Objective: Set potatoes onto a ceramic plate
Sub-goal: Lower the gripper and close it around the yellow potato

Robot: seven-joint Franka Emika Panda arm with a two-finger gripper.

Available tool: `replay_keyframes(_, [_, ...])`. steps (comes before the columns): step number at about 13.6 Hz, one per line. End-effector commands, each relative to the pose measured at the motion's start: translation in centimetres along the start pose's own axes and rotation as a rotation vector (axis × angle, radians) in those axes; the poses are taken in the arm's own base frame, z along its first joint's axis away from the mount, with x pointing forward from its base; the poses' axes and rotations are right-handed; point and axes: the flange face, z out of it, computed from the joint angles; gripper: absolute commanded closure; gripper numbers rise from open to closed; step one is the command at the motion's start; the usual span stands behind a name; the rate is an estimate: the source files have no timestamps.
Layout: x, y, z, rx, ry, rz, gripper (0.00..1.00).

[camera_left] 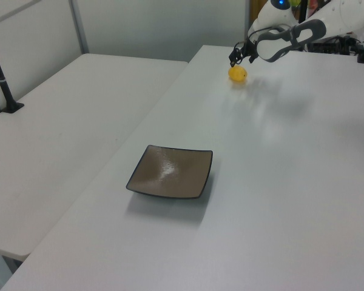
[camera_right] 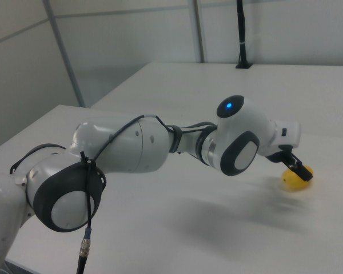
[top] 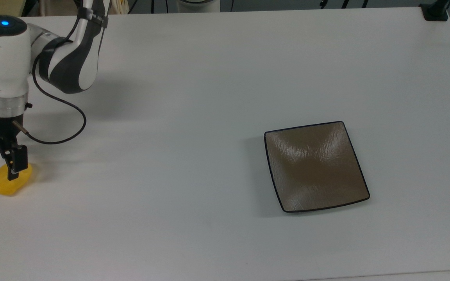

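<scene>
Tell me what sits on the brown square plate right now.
Nothing: the plate is bare. The yellow potato lies far away on the white table, under the open gripper.
</scene>
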Motion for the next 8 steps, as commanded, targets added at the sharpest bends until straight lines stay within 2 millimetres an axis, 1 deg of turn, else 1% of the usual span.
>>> replay_keyframes(1, [-0.2,-0.2,1.1,0.002,0.029,0.01,0.0])
replay_keyframes(6, [-1.4,-0.8,2.3,0.011,0.035,-0.006,0.0])
replay_keyframes(8, [-1.5,-0.8,2.4,0.011,0.034,-0.008,0.13])
